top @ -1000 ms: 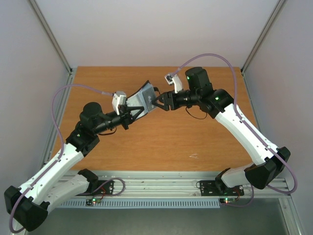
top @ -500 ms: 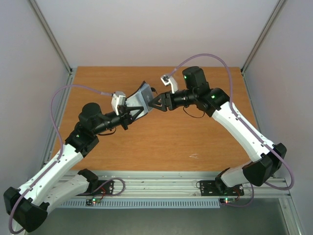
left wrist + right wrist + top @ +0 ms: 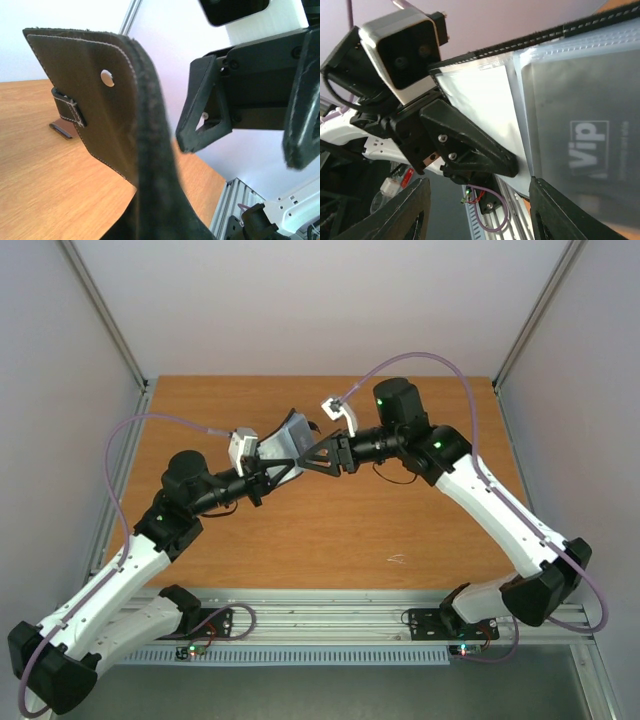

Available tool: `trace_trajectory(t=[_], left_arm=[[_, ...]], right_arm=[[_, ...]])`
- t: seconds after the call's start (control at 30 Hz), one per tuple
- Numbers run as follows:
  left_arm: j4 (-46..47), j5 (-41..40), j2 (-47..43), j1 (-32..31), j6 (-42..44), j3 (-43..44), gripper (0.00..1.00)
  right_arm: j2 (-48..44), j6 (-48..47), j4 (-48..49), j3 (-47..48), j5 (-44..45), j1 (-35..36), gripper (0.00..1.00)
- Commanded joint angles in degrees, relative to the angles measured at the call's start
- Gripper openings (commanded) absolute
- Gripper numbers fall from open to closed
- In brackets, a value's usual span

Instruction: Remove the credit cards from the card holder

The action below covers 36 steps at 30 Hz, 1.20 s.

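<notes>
Holder [image 3: 285,436]: black wallet, held off the table [image 3: 420,530] at its middle, between the two arms, open face turned to the right arm.

Left gripper [image 3: 277,467]: clamped on the holder's lower part; in the right wrist view one finger [image 3: 470,142] presses flat on the pale lining.

Card [image 3: 580,140]: pale grey, marked "ViP", seated in a clear pocket of the lining. No other cards can be made out.

Right gripper [image 3: 314,454]: fingers apart, nothing held, tips just beside the holder's open face.

Step in hand, as judged: the reach for the first card. You should keep the left clamp firm and the holder steady. Bring one right finger to each face of the card. Close on the card alone, not the pocket film. Draw it along the line of the slot. Which card edge stands free of the pocket cannot be told, so settle that before you close.

Change over the last second: right gripper has moved left, from near the holder to just beside it, wrist turned a little. Left arm and holder sit about as before.
</notes>
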Motion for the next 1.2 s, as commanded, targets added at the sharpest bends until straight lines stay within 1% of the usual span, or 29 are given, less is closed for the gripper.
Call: trace_trajectory(t=[0.0,0.1,0.23,0.33,0.5,0.8,0.9,1.03,1.17], left_arm=[[6.25,3.57,-1.66,-0.24,2.35,-0.17,0.0],[7.0,5.03,-1.92,-0.24,2.99,-0.34,0.0],[8.81,9.5,-2.41,-0.24,3.93,-0.76,0.0],[9.33,10.47,-2.73,-0.24,4.36,-0.87,0.0],[9.67,11.37,-2.91,-0.22,4.37,-0.79,0.0],[10.04,11.33,-3.0,-0.24,4.15,-0.78,0.0],[9.86,10.88,-3.05,-0.24,4.03,-0.87,0.0],[9.63,9.91,-3.06,-0.21,3.97,-1.02,0.0],[8.73,7.07,-2.76,-0.2,3.96,-1.53,0.0]], right_arm=[[-5.78,-2.27,0.03,-0.25,2.04,-1.92,0.55],[-5.81,-4.65,-4.67,1.49,5.39,-2.4,0.56],[-5.44,-5.41,-7.23,1.91,7.83,-2.79,0.59],[-5.0,-5.13,-7.46,1.92,7.62,-2.97,0.61],[-4.84,-4.48,-8.15,2.0,9.2,-2.94,0.69],[-3.71,-2.68,-6.31,-0.02,7.1,-2.95,0.74],[-3.38,-2.1,-5.63,0.09,4.67,-2.93,0.71],[-4.48,-1.73,-4.45,-0.4,3.75,-2.89,0.63],[-5.34,-0.87,-3.4,-0.91,2.13,-2.87,0.54]])
